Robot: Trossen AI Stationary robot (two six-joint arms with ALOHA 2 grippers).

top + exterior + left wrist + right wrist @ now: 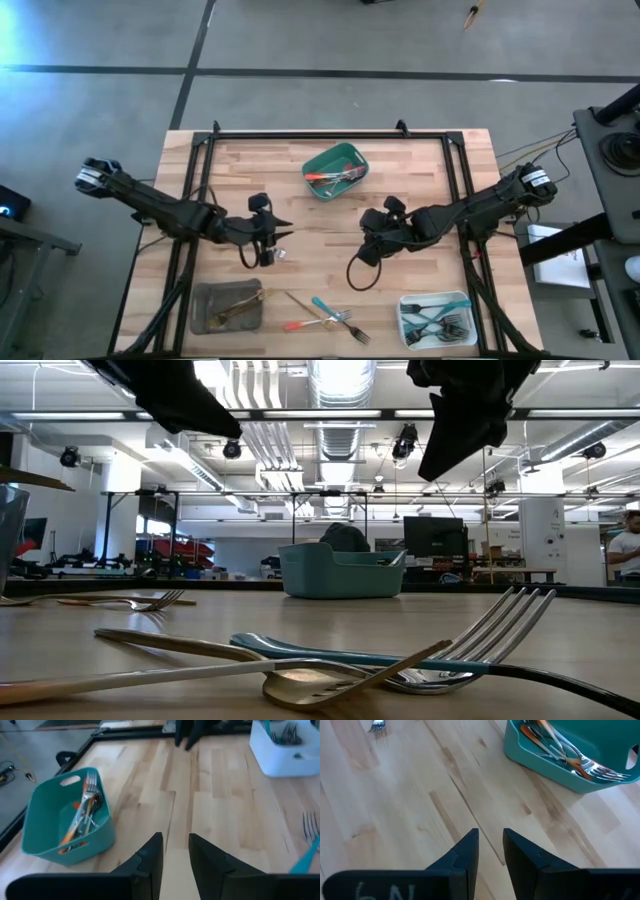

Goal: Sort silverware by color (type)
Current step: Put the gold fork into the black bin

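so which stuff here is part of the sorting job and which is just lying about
Part of the job:
- loose silverware at the table's near edge
- red-handled pieces in the green tray
- teal-handled pieces in the white tray
- gold pieces on the grey tray

Just lying about:
- black cable on the side table

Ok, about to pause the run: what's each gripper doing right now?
Left gripper: fingers slightly apart, holding nothing, over bare table.
Right gripper: fingers slightly apart, holding nothing, near the teal tray.
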